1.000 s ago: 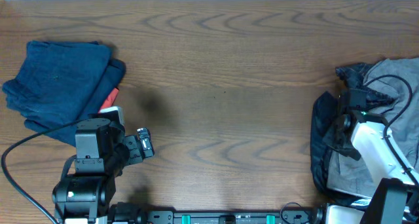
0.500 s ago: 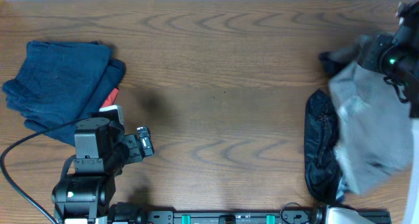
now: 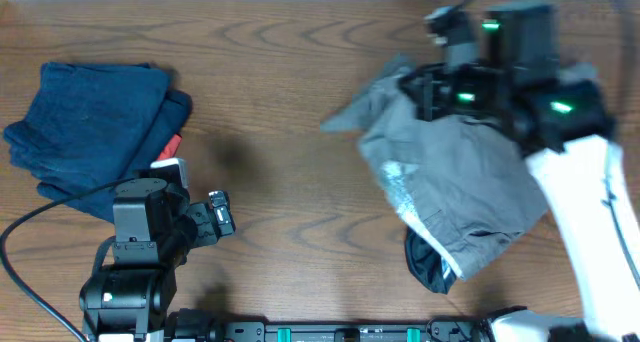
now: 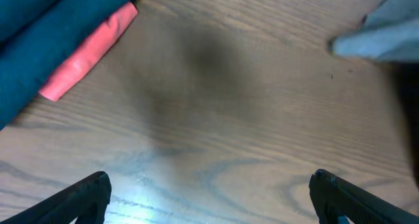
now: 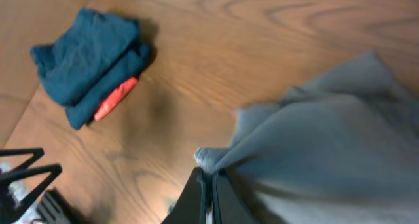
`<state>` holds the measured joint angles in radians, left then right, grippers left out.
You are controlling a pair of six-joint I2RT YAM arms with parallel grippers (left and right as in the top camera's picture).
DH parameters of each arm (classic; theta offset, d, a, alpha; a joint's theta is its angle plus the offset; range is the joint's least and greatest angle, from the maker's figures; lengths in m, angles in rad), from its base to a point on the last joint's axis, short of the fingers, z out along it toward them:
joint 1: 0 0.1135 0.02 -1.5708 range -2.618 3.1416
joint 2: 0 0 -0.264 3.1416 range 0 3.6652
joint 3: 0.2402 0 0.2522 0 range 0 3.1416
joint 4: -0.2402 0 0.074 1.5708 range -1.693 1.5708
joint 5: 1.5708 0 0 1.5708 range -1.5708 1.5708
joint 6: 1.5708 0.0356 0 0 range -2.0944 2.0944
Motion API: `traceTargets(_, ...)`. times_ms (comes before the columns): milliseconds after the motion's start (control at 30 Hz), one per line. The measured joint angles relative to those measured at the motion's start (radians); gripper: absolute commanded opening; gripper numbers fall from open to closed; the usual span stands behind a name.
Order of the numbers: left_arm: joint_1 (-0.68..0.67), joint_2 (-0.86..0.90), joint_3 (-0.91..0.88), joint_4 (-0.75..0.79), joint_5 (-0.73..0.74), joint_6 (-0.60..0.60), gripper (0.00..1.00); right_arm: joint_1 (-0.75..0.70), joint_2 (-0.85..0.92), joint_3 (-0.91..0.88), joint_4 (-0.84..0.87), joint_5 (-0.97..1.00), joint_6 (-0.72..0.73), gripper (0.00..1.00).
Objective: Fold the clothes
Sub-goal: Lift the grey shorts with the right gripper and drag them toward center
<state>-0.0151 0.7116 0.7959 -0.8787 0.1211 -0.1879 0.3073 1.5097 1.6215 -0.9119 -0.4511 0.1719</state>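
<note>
Pinching a bunched corner of the grey garment [image 5: 327, 139], the right claw [image 5: 211, 186] has its two fingers [image 5: 196, 194] almost together, with only the cloth between them. In the overhead view this claw sits over the far half of the surface [image 3: 300, 102], right of the middle. The grey garment [image 3: 460, 182] spreads from it toward the near right corner, and one pointed flap reaches left toward the middle. Its outline is blurred, so I cannot tell whether its lower part rests on the wood or hangs clear. A dark garment [image 3: 428, 268] shows from under its near hem, close to the near edge.

The left claw [image 4: 209, 201] is spread wide and holds nothing. Its two fingertips [image 4: 88, 194] show at the bottom corners of the left wrist view with bare wood between them. From overhead the left claw [image 3: 216, 218] is near the near left corner, pointing right. Just beyond it, by the left edge, lie the folded blue clothes [image 3: 90, 122], stacked, with a red cloth [image 3: 172, 147] poking out from under their right side.
</note>
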Motion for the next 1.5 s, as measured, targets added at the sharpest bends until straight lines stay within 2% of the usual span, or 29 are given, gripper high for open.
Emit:
traceTargets(167,0.000,0.001,0.000,0.016,0.000,0.000,0.98,0.095,0.137,-0.014,0.212,0.002,0.036,0.01)
traceTargets(200,0.000,0.002,0.000,0.018,0.000,0.000,0.98,0.114,0.164,-0.014,0.255,0.000,0.043,0.15)
traceTargets(233,0.000,0.004,0.000,0.020,0.000,0.000,0.98,0.131,0.186,-0.014,0.285,0.001,0.055,0.36)
traceTargets(300,0.000,0.011,0.000,0.024,0.000,0.000,0.98,0.166,0.220,-0.014,0.328,0.003,0.060,0.62)
traceTargets(400,0.000,0.024,0.000,0.024,0.000,-0.004,0.98,0.212,0.240,-0.014,0.293,0.051,0.066,0.97)
traceTargets(433,0.000,0.030,0.000,0.023,0.000,-0.015,0.98,0.221,0.240,-0.014,0.263,0.089,0.075,0.99)
traceTargets(667,0.000,0.115,0.000,0.050,0.051,-0.126,0.98,0.165,0.190,-0.016,-0.044,0.385,0.145,0.99)
traceTargets(733,0.000,0.156,0.000,0.077,0.098,-0.140,0.98,0.117,0.153,-0.018,-0.165,0.475,0.195,0.99)
traceTargets(900,-0.002,0.309,0.000,0.182,0.208,-0.192,0.98,-0.024,0.083,-0.017,-0.328,0.578,0.274,0.99)
traceTargets(1167,-0.097,0.604,0.000,0.420,0.291,-0.237,0.98,-0.202,0.061,-0.017,-0.438,0.613,0.307,0.99)
traceTargets(1500,-0.219,0.929,0.002,0.751,0.312,-0.343,0.98,-0.266,0.061,-0.017,-0.497,0.617,0.315,0.99)
